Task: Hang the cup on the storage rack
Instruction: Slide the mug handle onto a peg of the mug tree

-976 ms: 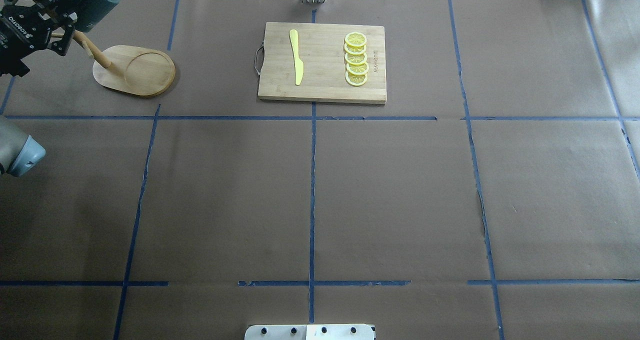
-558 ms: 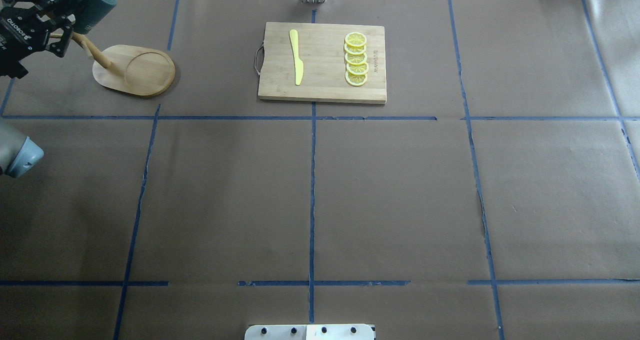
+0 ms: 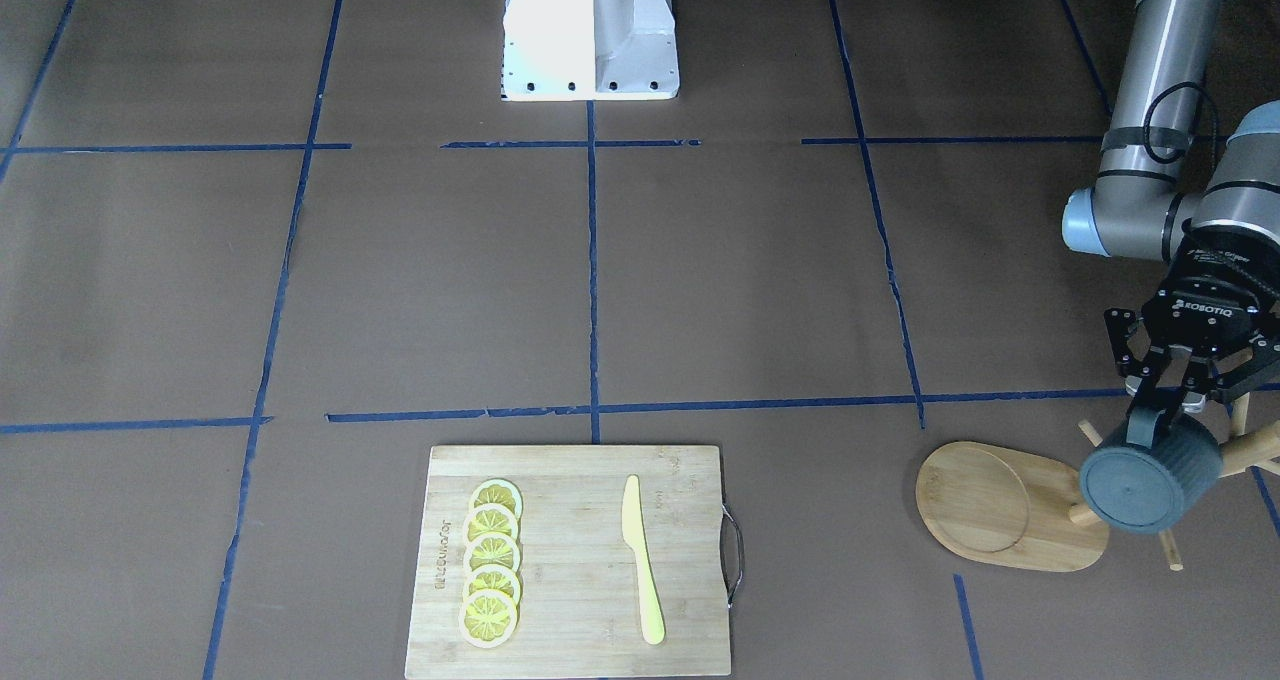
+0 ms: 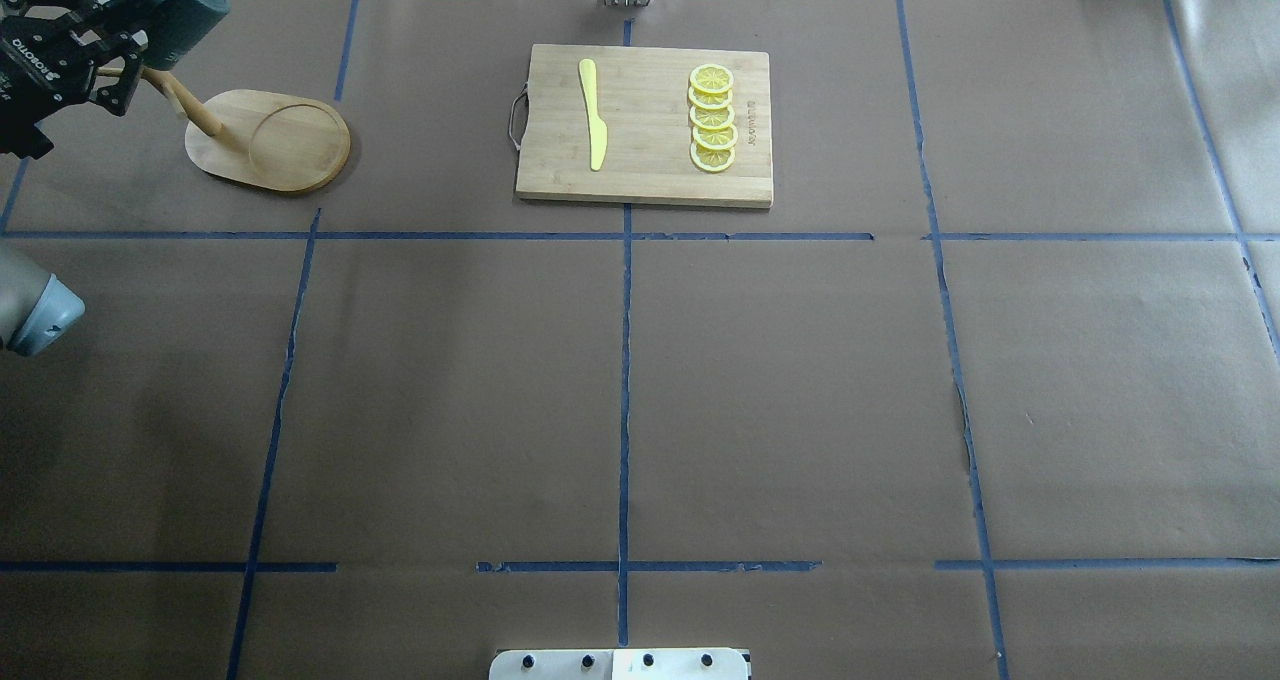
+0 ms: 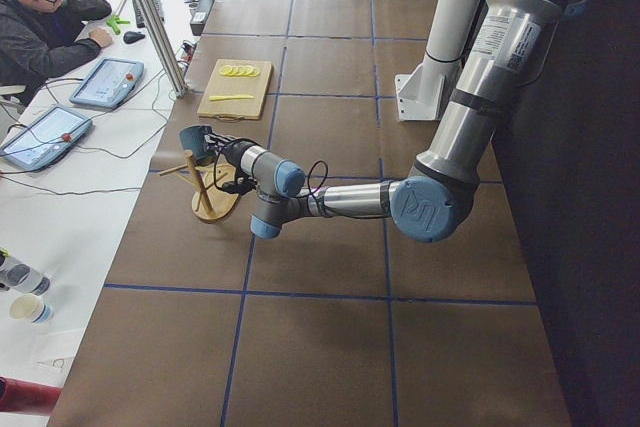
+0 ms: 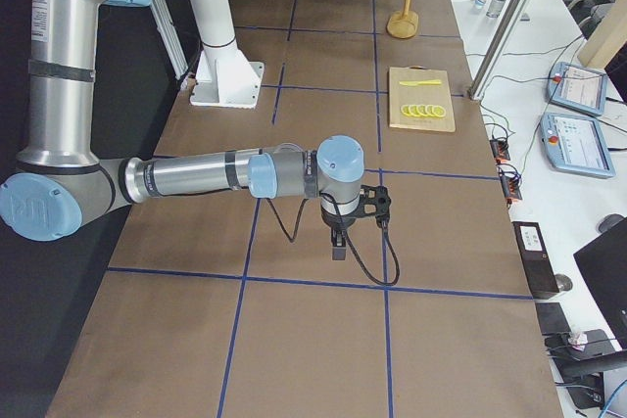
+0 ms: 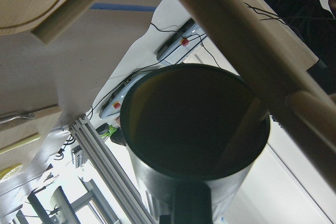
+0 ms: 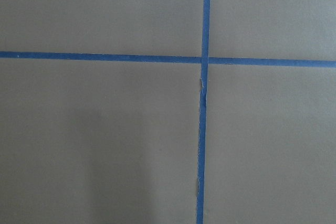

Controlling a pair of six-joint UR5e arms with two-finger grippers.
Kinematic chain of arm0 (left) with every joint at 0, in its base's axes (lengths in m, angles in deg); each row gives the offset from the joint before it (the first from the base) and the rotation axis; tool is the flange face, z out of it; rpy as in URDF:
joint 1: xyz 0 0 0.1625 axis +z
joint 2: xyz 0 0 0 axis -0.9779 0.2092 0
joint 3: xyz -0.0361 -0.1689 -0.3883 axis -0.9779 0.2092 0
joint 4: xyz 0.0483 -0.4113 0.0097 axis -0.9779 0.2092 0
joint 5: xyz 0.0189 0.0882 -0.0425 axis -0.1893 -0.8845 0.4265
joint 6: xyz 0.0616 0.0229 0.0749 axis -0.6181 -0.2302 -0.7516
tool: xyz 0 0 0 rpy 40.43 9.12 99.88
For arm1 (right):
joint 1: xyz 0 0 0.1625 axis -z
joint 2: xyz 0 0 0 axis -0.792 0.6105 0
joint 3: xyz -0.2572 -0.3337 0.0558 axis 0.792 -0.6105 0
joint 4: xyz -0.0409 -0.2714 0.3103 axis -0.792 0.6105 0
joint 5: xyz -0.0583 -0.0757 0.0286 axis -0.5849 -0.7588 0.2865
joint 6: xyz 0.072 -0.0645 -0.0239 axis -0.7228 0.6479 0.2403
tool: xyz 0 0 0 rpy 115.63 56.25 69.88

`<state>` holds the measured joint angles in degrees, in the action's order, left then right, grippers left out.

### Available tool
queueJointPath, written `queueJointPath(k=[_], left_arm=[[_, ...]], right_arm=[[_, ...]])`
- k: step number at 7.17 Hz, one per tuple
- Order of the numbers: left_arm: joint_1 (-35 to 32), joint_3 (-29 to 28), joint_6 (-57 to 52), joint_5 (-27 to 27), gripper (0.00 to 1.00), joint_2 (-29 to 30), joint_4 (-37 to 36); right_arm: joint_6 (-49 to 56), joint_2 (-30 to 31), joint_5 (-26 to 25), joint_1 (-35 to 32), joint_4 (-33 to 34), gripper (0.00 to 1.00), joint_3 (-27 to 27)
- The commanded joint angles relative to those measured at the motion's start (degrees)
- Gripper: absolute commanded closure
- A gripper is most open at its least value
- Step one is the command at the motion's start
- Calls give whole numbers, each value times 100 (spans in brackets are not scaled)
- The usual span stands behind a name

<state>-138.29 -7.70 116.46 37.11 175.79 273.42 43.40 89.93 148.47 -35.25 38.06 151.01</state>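
I am reading "ROBOTIQ" in white on the body of my left gripper. The lettering burnt in along one short edge of the cutting board is too small for me to make out. My left jaws are pinching narrowly on the cup, and one finger is lying along its outer wall in the wrist view. I am holding the cup in the air on its side, its flat bottom facing the camera across the table and its mouth towards my wrist. It is hanging over the post end of the storage rack, just beside the post and the pegs. The rack is standing near the table's far corner on my left, close to the edge. The board is lying well apart from it towards the middle. My right gripper is hanging low over the brown paper near a crossing of blue tape, and its jaws are standing open.
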Motion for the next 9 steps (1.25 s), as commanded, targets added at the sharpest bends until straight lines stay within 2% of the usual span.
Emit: queueJointPath(k=[1,6,9], left_arm=[[-10,-49,-26,12,1,18,0],[-10,29,-18,30,0,35,8],[-10,712,-53,56,0,-192,9]], right_arm=[[0,0,0,0,-4,0,0],[0,0,0,0,5,0,-9],[-9,0,9,0,5,0,-18]])
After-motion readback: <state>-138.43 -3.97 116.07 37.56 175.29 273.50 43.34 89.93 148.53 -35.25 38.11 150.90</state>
